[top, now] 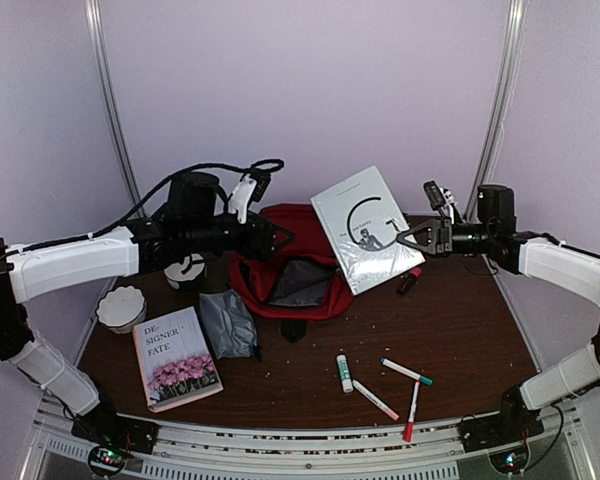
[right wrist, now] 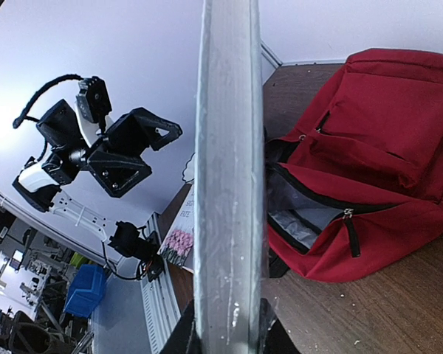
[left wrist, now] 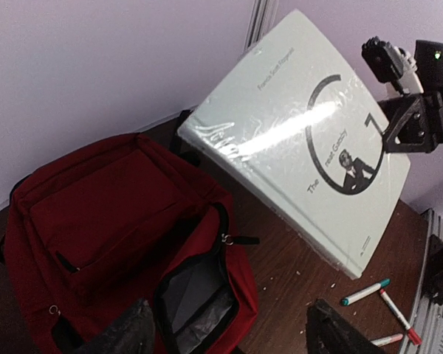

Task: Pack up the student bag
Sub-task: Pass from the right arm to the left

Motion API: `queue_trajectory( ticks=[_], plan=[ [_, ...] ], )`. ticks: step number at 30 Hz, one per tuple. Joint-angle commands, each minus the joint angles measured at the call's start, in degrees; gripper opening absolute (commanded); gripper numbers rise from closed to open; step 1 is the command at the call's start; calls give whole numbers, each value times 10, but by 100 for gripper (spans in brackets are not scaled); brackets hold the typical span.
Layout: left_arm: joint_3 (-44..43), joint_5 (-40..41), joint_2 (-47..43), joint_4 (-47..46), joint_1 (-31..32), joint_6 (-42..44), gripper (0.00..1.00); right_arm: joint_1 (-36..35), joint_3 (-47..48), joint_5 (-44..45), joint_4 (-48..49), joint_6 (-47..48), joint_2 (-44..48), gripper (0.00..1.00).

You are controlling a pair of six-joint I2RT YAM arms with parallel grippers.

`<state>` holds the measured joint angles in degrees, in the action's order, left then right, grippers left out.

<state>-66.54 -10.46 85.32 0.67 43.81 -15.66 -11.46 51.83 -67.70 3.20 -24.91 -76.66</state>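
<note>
The student bag (top: 302, 226) is a red backpack lying at the back middle of the table, its main compartment unzipped and showing grey lining (top: 298, 283). My right gripper (top: 412, 238) is shut on the edge of a white plastic-wrapped book (top: 365, 228) and holds it tilted in the air just right of the bag's opening. In the right wrist view the book (right wrist: 229, 184) is edge-on between my fingers, with the bag (right wrist: 369, 147) beyond it. My left gripper (top: 277, 237) is open and empty above the bag's left side. The left wrist view shows the bag (left wrist: 111, 214) and the book (left wrist: 303, 140).
A book with pink flowers (top: 177, 358), a small grey pouch (top: 225, 322) and a white scalloped cup (top: 121, 305) lie at the left. A glue stick (top: 344, 372) and several markers (top: 392, 385) lie front right. A dark marker (top: 410, 280) lies under the held book.
</note>
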Motion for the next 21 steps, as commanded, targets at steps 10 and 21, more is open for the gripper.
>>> queue_trajectory(
  ticks=[10, 21],
  plan=[
    [23, -63, 94, -321, 39, -166, 81, 6, -68, -2, 279, -155, 44, 0],
    [-55, -85, 197, -398, 51, -341, 80, 6, -87, -12, 434, -284, 45, 0]
  ],
)
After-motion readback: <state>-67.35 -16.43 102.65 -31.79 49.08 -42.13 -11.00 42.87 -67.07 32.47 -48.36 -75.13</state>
